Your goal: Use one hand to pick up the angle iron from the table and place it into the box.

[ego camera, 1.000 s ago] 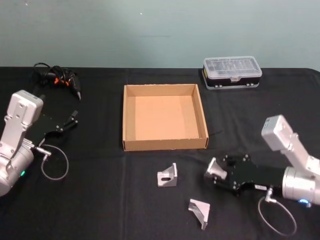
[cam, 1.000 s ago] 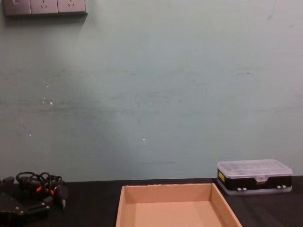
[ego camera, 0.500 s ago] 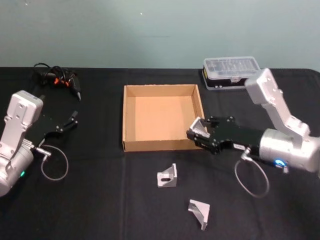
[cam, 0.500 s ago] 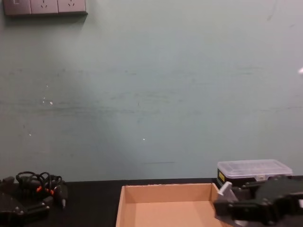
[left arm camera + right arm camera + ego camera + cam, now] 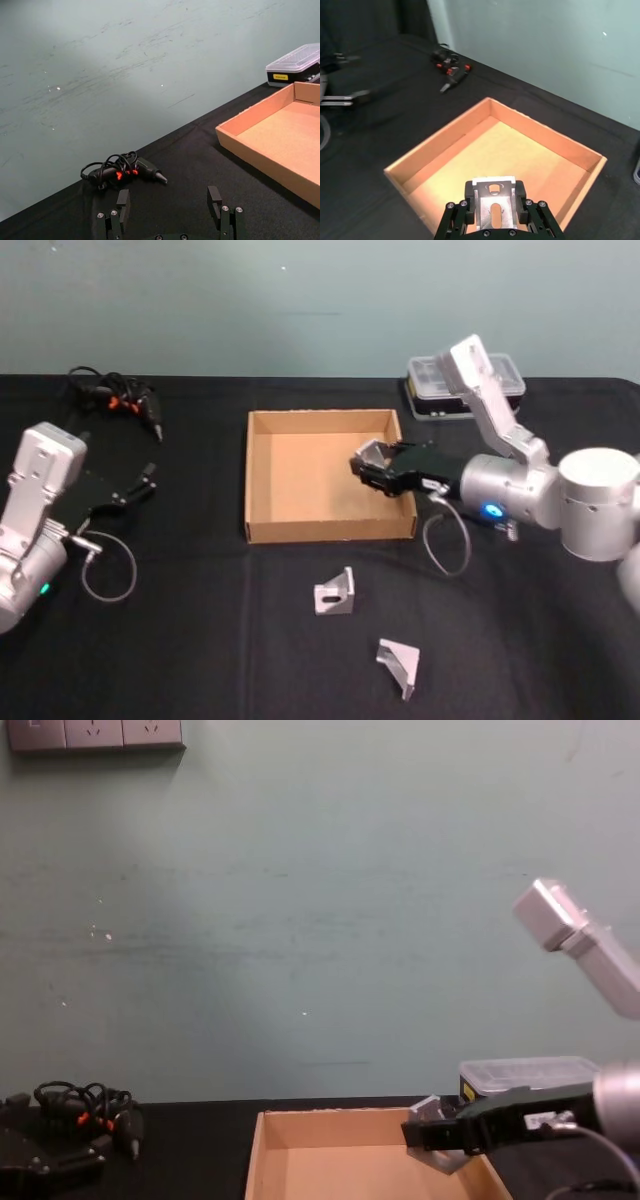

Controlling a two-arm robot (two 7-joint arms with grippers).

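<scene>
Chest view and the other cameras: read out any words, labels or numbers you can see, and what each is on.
Yellow sticker on the plastic case: too small to read.
White sticker on the right gripper, which holds an angle iron: blurred, unreadable.
Box: no print visible.

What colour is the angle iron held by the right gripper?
The angle iron is silver-grey; clearest in the right wrist view.

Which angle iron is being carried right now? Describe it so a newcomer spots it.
Find the tan box in the middle of the table. Above its right side, the right gripper clamps a small silver angle iron. Two other angle irons lie on the table before the box; only this one is held aloft.
</scene>
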